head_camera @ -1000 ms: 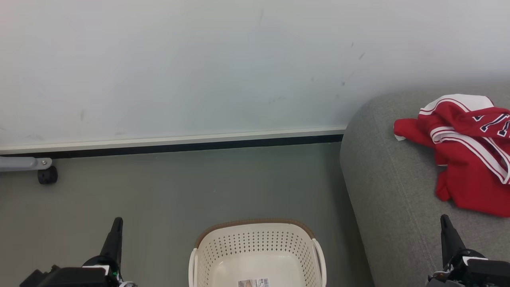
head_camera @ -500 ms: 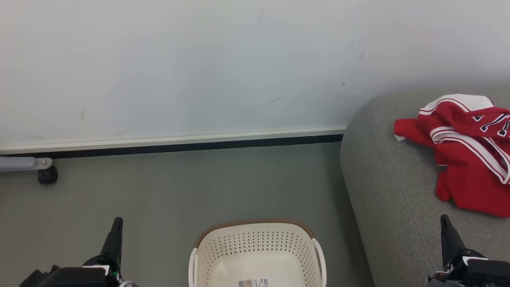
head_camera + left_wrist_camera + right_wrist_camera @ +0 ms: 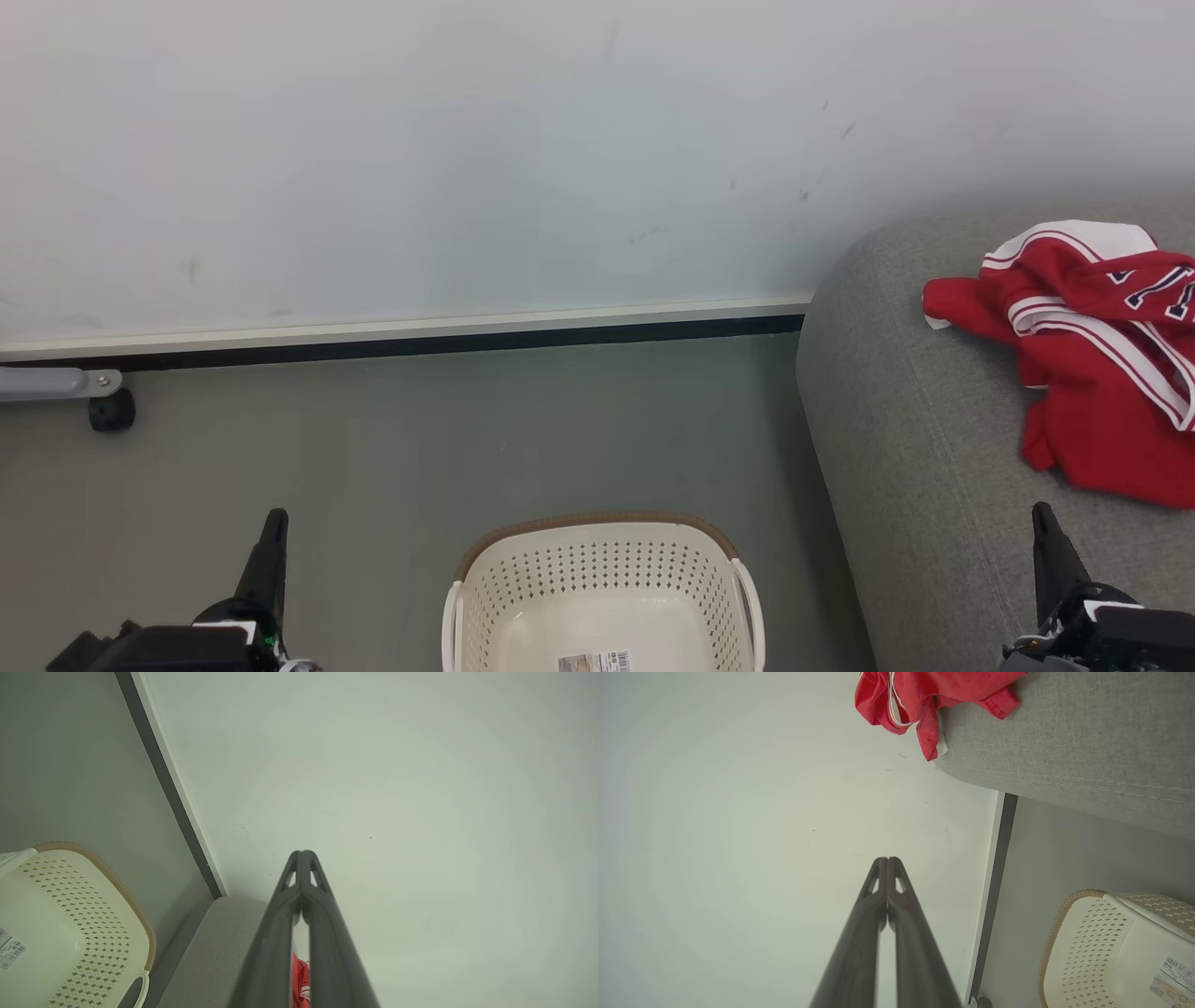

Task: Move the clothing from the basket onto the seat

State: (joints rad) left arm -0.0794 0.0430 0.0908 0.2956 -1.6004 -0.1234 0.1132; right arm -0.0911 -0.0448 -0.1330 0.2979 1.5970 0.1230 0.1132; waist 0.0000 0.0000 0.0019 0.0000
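Check the clothing (image 3: pixel 1092 373): it lies on the seat (image 3: pixel 915 467). The visible part of the basket (image 3: pixel 597 565) contains no garment. The left gripper (image 3: pixel 276 515) and right gripper (image 3: pixel 1039 511) are closed and empty. Treat the transfer as not yet complete.

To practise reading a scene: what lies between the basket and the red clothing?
In the head view, a narrow strip of floor, then bare grey seat, separate the basket from the clothing.

Grey floor (image 3: pixel 373 448) carries the basket (image 3: pixel 597 565); the seat (image 3: pixel 915 485) (grey fabric) bears the clothing (image 3: pixel 1102 439).
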